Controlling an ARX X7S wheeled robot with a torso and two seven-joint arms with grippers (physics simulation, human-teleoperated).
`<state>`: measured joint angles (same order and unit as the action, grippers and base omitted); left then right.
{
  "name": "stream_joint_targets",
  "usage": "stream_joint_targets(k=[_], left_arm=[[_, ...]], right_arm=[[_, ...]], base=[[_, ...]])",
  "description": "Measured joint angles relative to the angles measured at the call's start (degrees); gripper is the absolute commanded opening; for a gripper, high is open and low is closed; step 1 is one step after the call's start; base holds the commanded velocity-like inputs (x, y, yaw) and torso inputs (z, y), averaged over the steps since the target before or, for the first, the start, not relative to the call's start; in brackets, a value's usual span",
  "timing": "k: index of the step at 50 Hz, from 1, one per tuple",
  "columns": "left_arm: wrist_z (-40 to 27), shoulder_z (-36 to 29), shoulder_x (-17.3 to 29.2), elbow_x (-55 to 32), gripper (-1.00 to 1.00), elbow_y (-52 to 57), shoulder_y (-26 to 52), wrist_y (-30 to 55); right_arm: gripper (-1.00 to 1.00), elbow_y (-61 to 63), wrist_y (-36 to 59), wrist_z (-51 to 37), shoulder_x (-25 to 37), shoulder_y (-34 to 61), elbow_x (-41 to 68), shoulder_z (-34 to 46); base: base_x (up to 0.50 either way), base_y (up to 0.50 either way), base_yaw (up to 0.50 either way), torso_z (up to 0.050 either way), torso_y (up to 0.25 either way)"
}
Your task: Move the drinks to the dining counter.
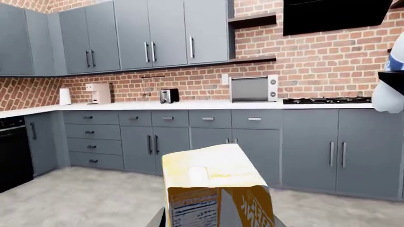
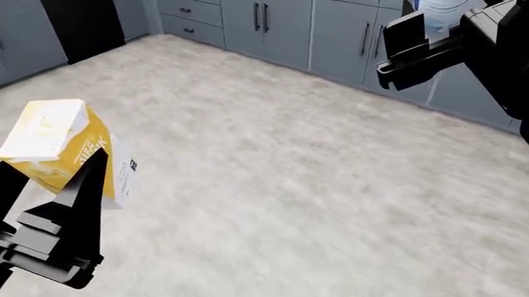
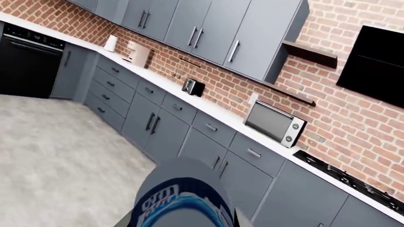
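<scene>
My left gripper (image 2: 50,179) is shut on the yellow milk carton (image 2: 58,146) with its white top and holds it tilted above the floor at the left of the head view. The carton (image 1: 215,189) fills the left wrist view between the jaws. At the head view's upper right, my right gripper (image 2: 445,24) is shut on the clear water bottle (image 2: 443,0). In the right wrist view the bottle's blue label (image 3: 183,201) shows between the jaws. The bottle (image 1: 390,92) also shows at the edge of the left wrist view. The dining counter is out of view.
Grey base cabinets (image 2: 331,27) line the far side of the pale floor (image 2: 292,174). A white worktop (image 1: 189,105) under a brick wall carries a gas hob (image 1: 328,100), microwave (image 1: 252,88), toaster (image 1: 168,96) and coffee machine (image 1: 98,93). A black oven (image 1: 13,151) stands nearby.
</scene>
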<state>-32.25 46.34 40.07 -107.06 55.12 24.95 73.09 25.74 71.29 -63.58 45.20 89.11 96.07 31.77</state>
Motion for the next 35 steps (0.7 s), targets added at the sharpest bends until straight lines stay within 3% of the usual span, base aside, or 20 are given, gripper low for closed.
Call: stream_joint_targets(k=[35], left_arm=[[-0.05,-0.46,0.55,0.18,-1.00,0.01,-0.10,-0.70]], right_arm=[[-1.00,-0.01,-0.51,0.56,0.17,0.43,-0.04,1.04]], base=[[-0.29,-0.28,0.42,0.000,0.000]])
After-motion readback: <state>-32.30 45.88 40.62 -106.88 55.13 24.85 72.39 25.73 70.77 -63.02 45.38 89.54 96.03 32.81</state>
